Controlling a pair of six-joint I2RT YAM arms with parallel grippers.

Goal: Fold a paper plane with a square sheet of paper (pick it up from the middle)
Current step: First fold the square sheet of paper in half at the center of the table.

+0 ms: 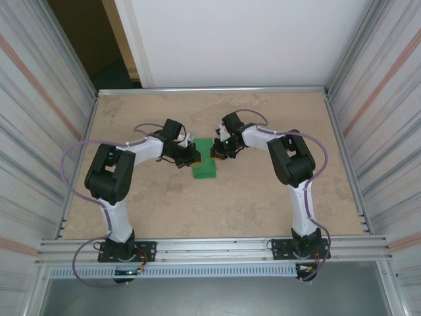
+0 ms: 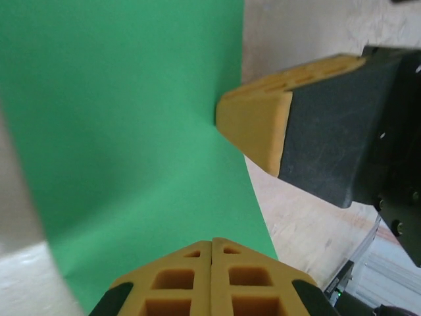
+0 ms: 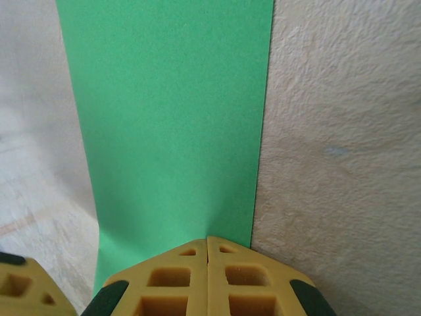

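The square sheet of paper point(image 1: 204, 161) is bright green and shows as a narrow upright strip at mid-table, between the two grippers. My left gripper point(image 1: 195, 157) is shut and its tips touch the strip's left side. In the left wrist view the paper point(image 2: 131, 131) bows upward from my shut left gripper point(image 2: 212, 242). The right gripper's fingertip point(image 2: 253, 122) meets the paper's right edge, which kinks there. My right gripper point(image 1: 215, 153) is shut too. In the right wrist view its tips point(image 3: 208, 238) rest on the paper point(image 3: 171, 118) near its right edge. I cannot tell whether either pinches the paper.
The sandy table point(image 1: 263, 204) has open room all around the paper. Corrugated metal walls point(image 1: 375, 131) stand left and right, and a white panel point(image 1: 250, 39) closes the back. An aluminium rail point(image 1: 210, 249) carries both arm bases at the near edge.
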